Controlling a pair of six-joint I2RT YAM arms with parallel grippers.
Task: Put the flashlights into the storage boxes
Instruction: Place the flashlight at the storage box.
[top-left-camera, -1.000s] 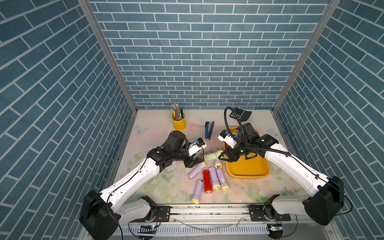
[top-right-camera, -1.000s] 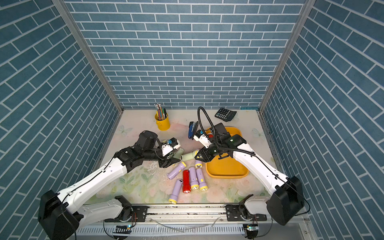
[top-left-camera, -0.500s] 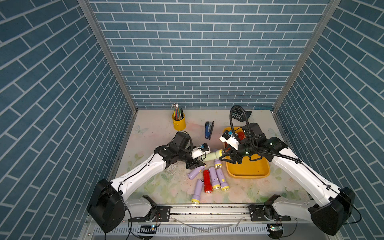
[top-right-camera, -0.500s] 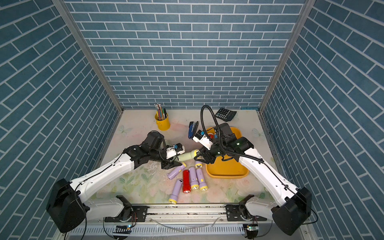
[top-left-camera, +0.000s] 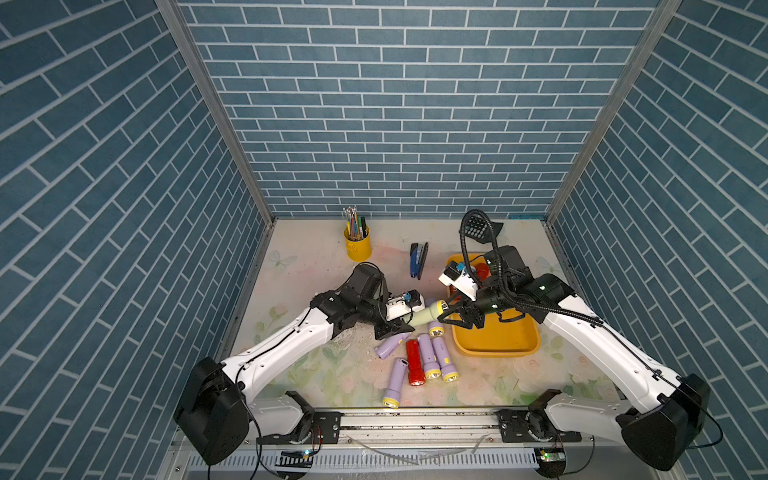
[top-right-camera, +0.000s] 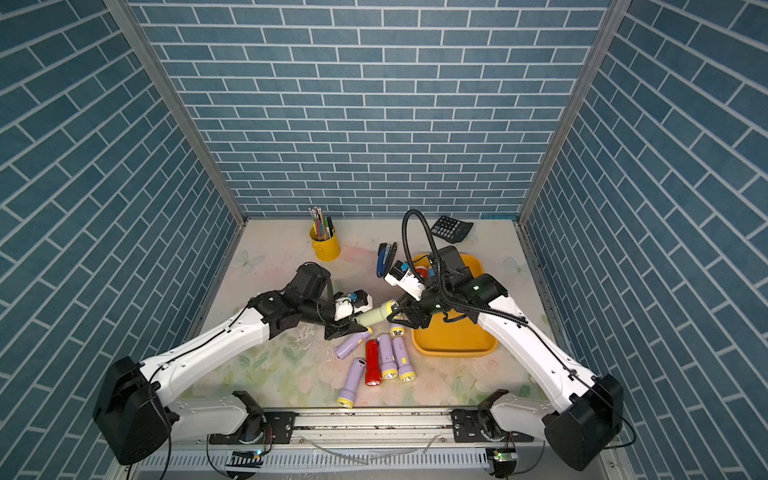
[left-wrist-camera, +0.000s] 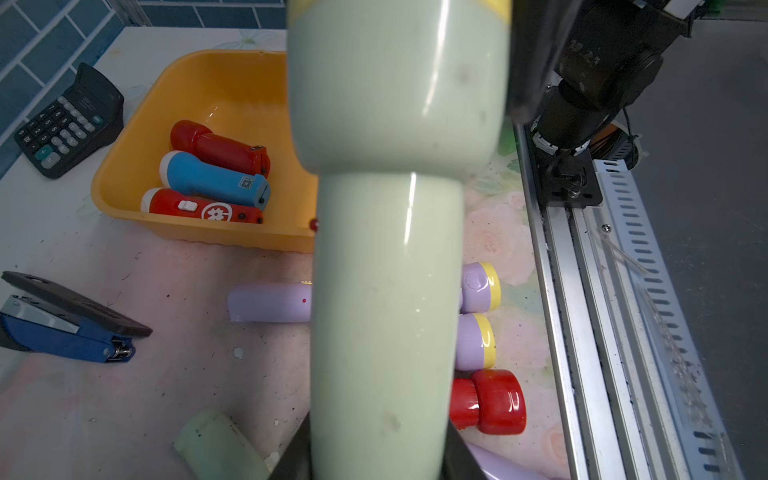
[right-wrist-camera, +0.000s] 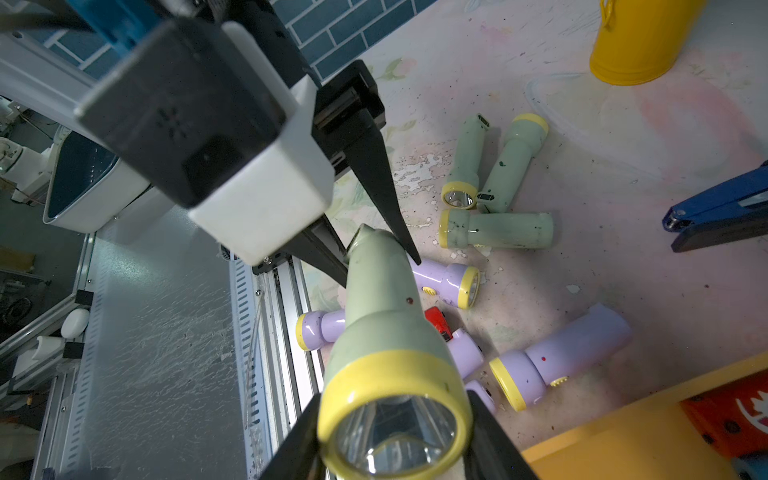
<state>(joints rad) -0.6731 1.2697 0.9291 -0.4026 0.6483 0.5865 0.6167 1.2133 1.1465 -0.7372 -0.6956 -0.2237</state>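
**Orange-yellow storage box, and one flashlight gripped at both ends**

Orange-yellow storage box (top-left-camera: 498, 340): it stands on the table (top-left-camera: 316, 257), toward the robot's right. Two red flashlights (left-wrist-camera: 220, 147) and a blue flashlight (left-wrist-camera: 214, 180) lie together at one end, and the rest of its floor is bare.

Loose group: several lilac flashlights (top-left-camera: 428, 357) and a single red torch (top-left-camera: 414, 361) rest on the table just beside the box.

Pale green flashlight (top-left-camera: 428, 312): it is outside the box and raised clear of the table, spanning the gap between the two arms above the loose group.

Right gripper (right-wrist-camera: 395, 419): its fingers are clamped on the wide, yellow-ringed head.

Left gripper (right-wrist-camera: 382, 270): its tapered fingers are pinched on the narrow tail.

Handling, as judged: the flashlight is probably a light, rigid, hollow plastic shell. Its glossy, tapered surface could let it slide out of a pinch at the tail. The straighter barrel just behind the head looks like the surest place to hold it. The lens is likely the most fragile part and is best kept off the pads.
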